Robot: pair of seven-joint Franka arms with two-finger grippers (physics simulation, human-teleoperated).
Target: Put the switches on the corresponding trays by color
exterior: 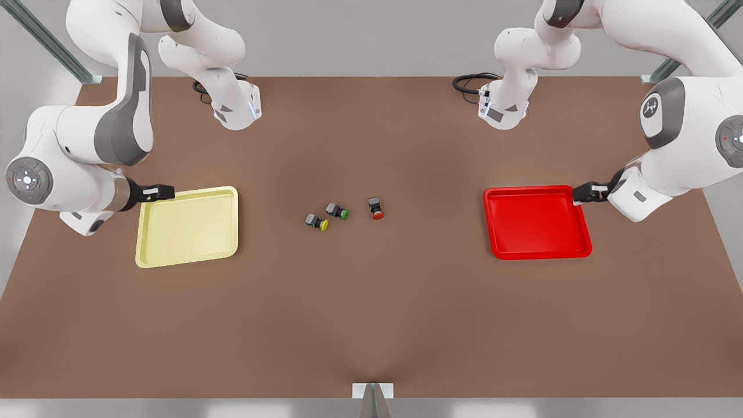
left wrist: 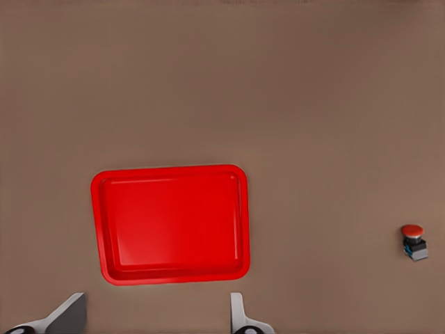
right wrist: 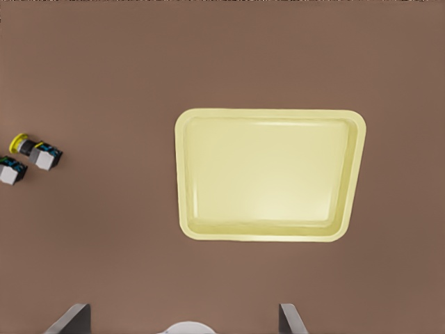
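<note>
Three small switches lie mid-table. The yellow-capped switch [exterior: 316,222] [right wrist: 35,152] is nearest the pale yellow tray [exterior: 188,226] [right wrist: 268,174]. The red-capped switch [exterior: 375,208] [left wrist: 414,241] lies closest to the red tray [exterior: 537,223] [left wrist: 174,223]. Both trays hold nothing. My right gripper [exterior: 159,190] [right wrist: 182,309] hovers open over the yellow tray's far corner, at the front view's left. My left gripper [exterior: 586,191] [left wrist: 156,299] hovers open at the red tray's far corner, at the front view's right. Neither holds anything.
A green-capped switch [exterior: 336,211] lies between the yellow and red ones, close to the yellow one; its grey body [right wrist: 10,170] sits at the picture's edge in the right wrist view. Brown table [exterior: 371,325] spreads wide toward the front.
</note>
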